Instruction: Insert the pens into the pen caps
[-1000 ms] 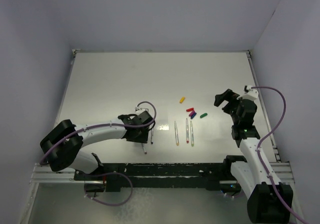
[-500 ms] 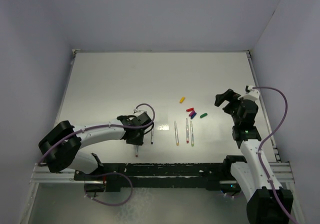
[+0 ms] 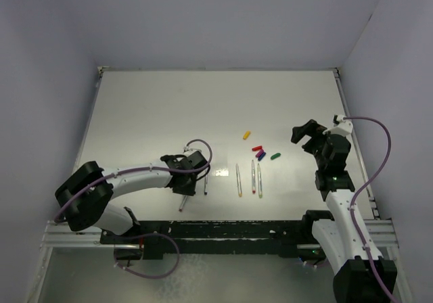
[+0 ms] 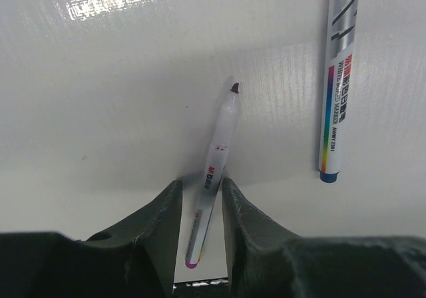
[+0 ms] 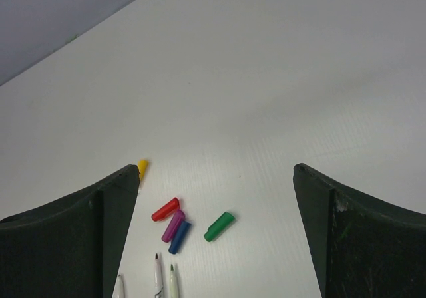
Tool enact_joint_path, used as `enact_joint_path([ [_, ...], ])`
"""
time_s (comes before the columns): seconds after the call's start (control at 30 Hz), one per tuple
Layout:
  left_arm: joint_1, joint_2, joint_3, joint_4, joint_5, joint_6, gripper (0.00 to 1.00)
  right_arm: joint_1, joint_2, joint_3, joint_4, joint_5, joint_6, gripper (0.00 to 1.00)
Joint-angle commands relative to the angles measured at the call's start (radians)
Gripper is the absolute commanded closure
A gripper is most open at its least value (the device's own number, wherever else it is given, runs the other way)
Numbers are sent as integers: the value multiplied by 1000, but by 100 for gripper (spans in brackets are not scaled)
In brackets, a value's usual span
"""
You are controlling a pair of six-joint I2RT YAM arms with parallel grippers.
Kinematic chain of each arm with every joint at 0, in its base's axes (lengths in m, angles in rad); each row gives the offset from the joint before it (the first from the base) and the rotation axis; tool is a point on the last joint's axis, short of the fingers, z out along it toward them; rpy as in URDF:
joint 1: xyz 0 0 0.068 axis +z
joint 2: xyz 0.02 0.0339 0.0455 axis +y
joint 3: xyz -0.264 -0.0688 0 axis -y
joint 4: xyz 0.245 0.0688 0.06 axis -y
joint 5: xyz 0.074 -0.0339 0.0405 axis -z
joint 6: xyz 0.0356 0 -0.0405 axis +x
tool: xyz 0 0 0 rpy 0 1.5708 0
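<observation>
My left gripper (image 3: 185, 189) (image 4: 201, 185) is closing around a silver pen (image 4: 223, 128) with a dark tip and a purple rear end; in the top view this pen (image 3: 182, 203) sticks out toward the near edge. A second pen (image 3: 206, 184) with a blue end (image 4: 336, 78) lies just to its right. Three more pens (image 3: 239, 179) (image 3: 253, 176) (image 3: 259, 179) lie side by side mid-table. The yellow cap (image 3: 247, 135) (image 5: 142, 167), red cap (image 3: 257, 148) (image 5: 165, 209), purple cap (image 5: 174, 225), blue cap (image 5: 180, 237) and green cap (image 3: 275, 156) (image 5: 219, 226) lie beyond them. My right gripper (image 3: 302, 139) (image 5: 216, 171) is open and empty, above and right of the caps.
White tabletop (image 3: 169, 113) between grey walls. A black rail (image 3: 223, 232) runs along the near edge between the arm bases. Purple cables (image 3: 379, 154) loop off both arms.
The pen has turned between my left gripper's fingers; the pen's rear end swung left toward the near edge. The right arm has hardly moved.
</observation>
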Motion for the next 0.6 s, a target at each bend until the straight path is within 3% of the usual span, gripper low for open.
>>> enact_joint_path([
  [0.0,-5,40,-13,-17,19,3,66,0,-15,46,-3,5,8,0],
  [0.1,-5,42,-15,-22,33,5,75,-1,-13,48,-7,5,8,0],
  [0.17,-6,46,-15,-29,50,7,89,-1,-13,51,-14,7,8,0],
  [0.27,-6,53,-10,-47,76,1,100,-1,-13,56,-24,13,7,0],
  [0.57,-6,55,4,-15,103,45,100,-1,50,87,-48,-22,-23,0],
])
